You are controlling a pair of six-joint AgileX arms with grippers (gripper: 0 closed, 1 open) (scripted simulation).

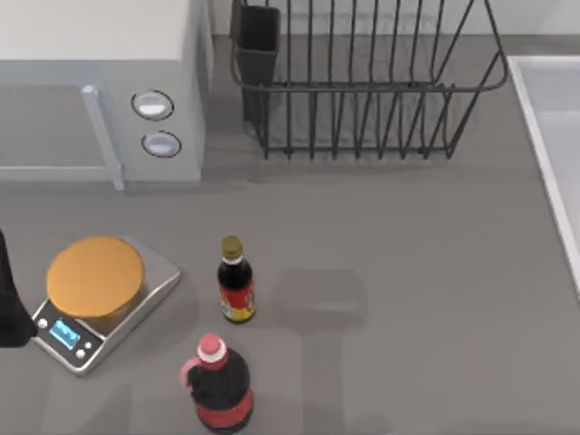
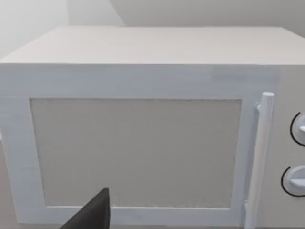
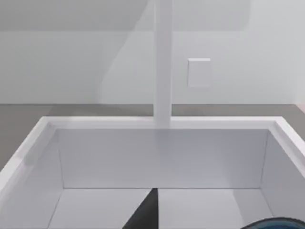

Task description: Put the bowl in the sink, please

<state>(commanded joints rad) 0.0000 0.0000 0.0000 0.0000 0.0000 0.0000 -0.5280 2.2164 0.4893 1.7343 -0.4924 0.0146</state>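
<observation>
The sink [image 3: 162, 123] is a white rectangular basin seen from just above in the right wrist view, and its pale rim [image 1: 542, 136] runs along the right edge of the top view. A sliver of the teal-blue bowl [image 3: 279, 223] shows low inside the basin. A dark part of my right gripper [image 3: 144, 213] hangs over the basin floor, beside the bowl's rim. I cannot tell whether it touches the bowl. My left gripper [image 2: 93, 215] sits parked facing the microwave door, and that arm [image 1: 7, 308] is at the table's left edge.
A white microwave [image 1: 100, 91] stands at the back left, with a black wire dish rack [image 1: 362, 82] beside it. A silver scale with an orange disc [image 1: 95, 276] and two bottles [image 1: 236, 281] [image 1: 217, 385] stand at the front left. A white faucet post [image 3: 163, 62] rises behind the sink.
</observation>
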